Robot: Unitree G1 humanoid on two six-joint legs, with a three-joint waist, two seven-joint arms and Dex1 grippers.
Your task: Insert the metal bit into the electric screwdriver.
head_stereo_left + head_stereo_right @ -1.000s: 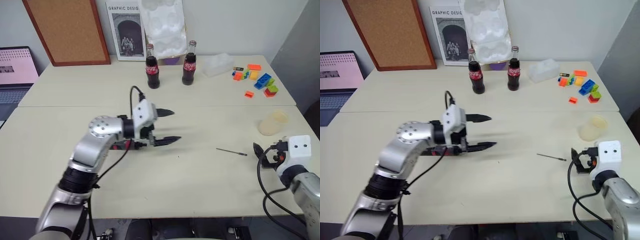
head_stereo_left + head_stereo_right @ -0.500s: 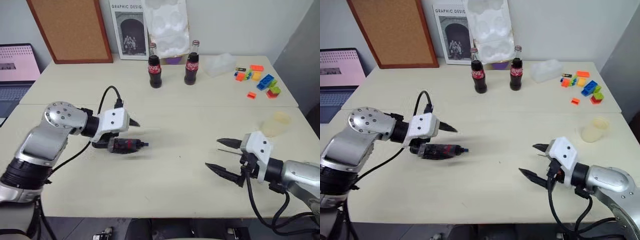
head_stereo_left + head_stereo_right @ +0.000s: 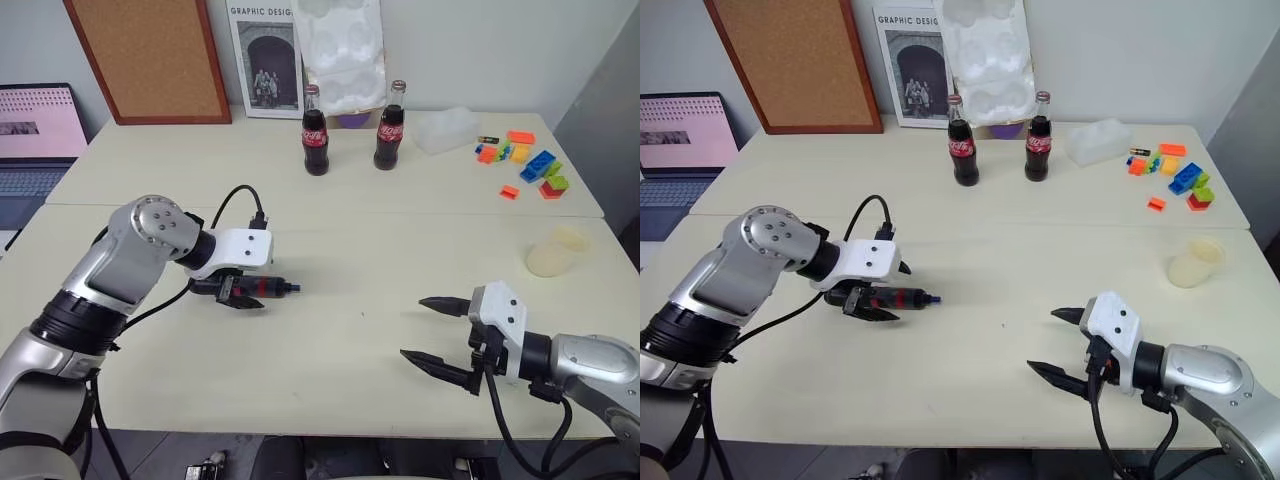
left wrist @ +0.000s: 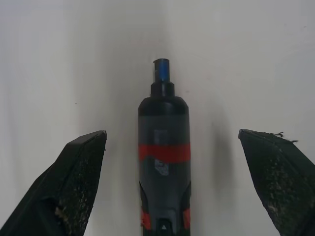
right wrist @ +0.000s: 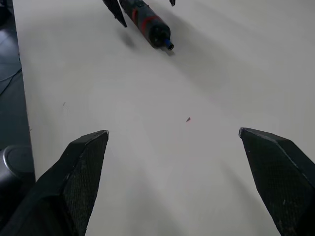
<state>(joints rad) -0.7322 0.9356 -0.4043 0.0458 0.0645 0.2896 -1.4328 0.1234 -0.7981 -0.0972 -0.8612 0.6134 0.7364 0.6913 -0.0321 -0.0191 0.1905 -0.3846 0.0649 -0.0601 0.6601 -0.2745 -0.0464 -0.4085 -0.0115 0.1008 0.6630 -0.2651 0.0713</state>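
Pale cream tabletops [image 3: 330,220] fill the head views, two matte tables joined by a seam, with a white wall behind. At 12 o'clock stand two dark cola bottles [image 3: 316,147] of glass with red labels; behind them lean a cork board [image 3: 150,55], a printed poster [image 3: 264,60] and a white moulded tray [image 3: 343,50]. At 2 o'clock lie bright plastic building blocks [image 3: 525,162], and at 3 o'clock a pale translucent cup [image 3: 557,250]. A laptop [image 3: 35,135] is at 10 o'clock.

The electric screwdriver [image 3: 262,288] lies flat on the table left of centre, a smooth dark cylinder with a red band. Its long axis runs nearly level across the picture and the small blue tip points toward 3 o'clock. The left gripper [image 3: 243,284] hangs over its rear end, fingers spread. The right gripper [image 3: 432,331] is at 4 o'clock, well apart from the tool, its two pointed black fingers released and holding nothing.

In the left wrist view the screwdriver [image 4: 164,162] lies between the two rough black fingers [image 4: 74,184], touching neither, tip pointing away from the wrist.

In the right wrist view the screwdriver [image 5: 146,24] is far ahead, with bare table between the wide fingers [image 5: 74,184].
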